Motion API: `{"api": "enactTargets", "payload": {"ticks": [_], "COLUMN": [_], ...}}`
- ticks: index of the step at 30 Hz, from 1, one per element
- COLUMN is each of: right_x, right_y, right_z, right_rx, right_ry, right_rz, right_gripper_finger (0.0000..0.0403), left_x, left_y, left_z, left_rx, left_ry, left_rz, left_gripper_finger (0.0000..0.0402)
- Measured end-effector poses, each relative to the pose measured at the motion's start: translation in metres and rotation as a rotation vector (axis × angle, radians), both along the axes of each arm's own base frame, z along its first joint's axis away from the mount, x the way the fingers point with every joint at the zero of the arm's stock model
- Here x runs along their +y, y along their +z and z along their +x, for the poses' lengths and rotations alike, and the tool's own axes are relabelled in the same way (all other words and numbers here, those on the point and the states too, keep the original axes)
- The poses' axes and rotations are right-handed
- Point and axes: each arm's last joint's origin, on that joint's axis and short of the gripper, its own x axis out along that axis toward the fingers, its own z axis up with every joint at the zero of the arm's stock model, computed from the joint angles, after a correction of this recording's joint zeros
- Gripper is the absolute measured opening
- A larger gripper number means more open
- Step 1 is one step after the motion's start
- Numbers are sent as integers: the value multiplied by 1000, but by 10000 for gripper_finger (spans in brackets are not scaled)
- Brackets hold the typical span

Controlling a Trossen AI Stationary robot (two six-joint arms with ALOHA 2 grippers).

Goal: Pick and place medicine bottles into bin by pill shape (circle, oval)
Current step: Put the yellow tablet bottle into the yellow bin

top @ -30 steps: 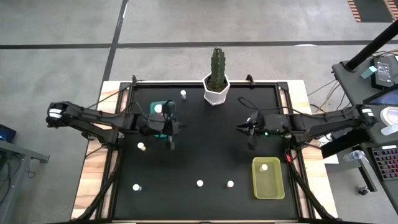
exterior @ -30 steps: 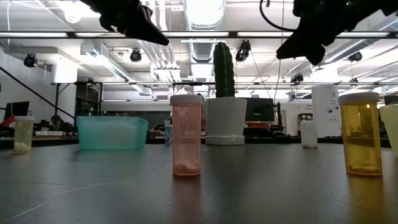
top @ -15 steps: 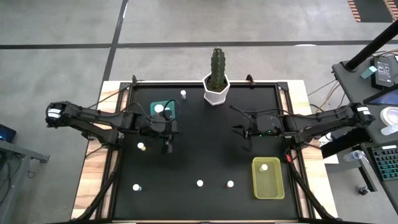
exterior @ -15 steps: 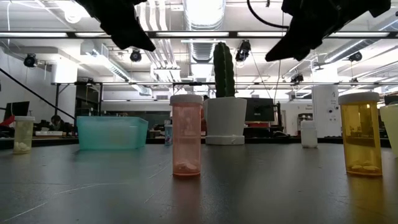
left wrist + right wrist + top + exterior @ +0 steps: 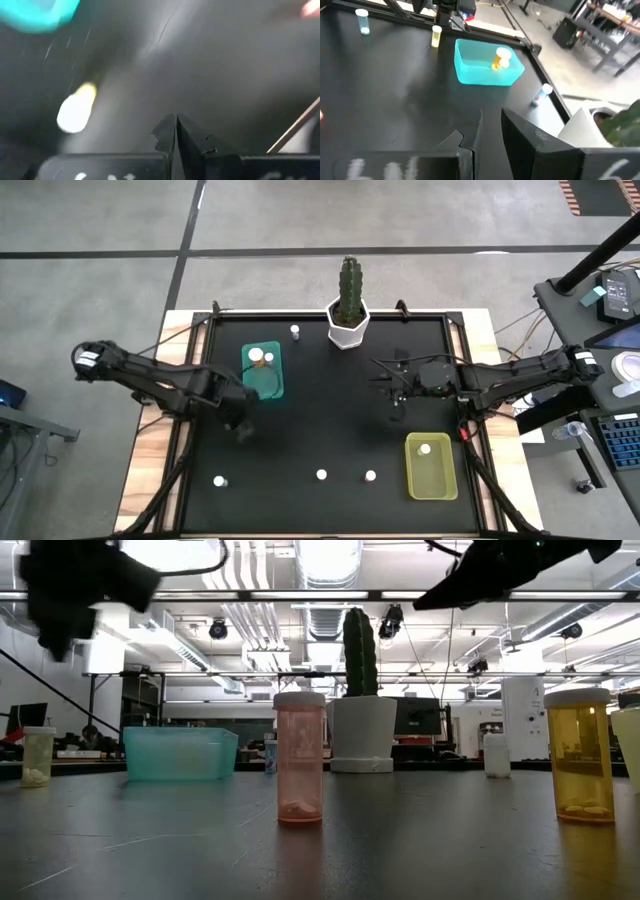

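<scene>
Small white-capped medicine bottles stand upright on the black table: one at the far edge (image 5: pixel 295 331) and three along the near side (image 5: pixel 219 480), (image 5: pixel 321 474), (image 5: pixel 370 475). Two bottles (image 5: pixel 262 358) are in the teal bin (image 5: pixel 275 385), and one (image 5: pixel 425 448) is in the yellow bin (image 5: pixel 440 485). My left gripper (image 5: pixel 243 430) is shut and empty, raised over the table's left half. A yellow-white bottle (image 5: pixel 75 110) shows close before it, blurred. My right gripper (image 5: pixel 395 408) hangs right of centre, its fingers a little apart (image 5: pixel 491 132), empty.
A cactus in a white hexagonal pot (image 5: pixel 348 330) stands at the far middle edge. In the low view a pink bottle (image 5: pixel 300 760) and an orange one (image 5: pixel 578 755) stand near the camera. The black surface between the two bins is bare.
My left gripper has gone from beside the teal bin toward the table's left and near edges, moving fast enough to blur. My right gripper has shifted a little toward the table's left and has risen.
</scene>
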Motion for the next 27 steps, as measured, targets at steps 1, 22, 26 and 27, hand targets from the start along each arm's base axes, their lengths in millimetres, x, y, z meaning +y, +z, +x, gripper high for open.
{"api": "enactTargets", "payload": {"ticks": [1,22,26,27], "right_x": [0,2,2,2], "right_y": [1,6,6,6], "right_z": [0,1,1,1], "right_rx": [-2,-14,-15,-15], "right_ry": [4,52,63,62], "right_rz": [-10,48,63,67], "right_gripper_finger": [63,63,63,63], "left_x": [-4,-17,-14,-13], "left_y": [-1,-29,-38,-39], "left_z": [-4,-40,-42,-43], "left_rx": [36,76,89,92], "left_ry": [-20,-379,-371,-371], "left_rz": [6,304,382,400], "left_gripper_finger": [1,90,157,172]}}
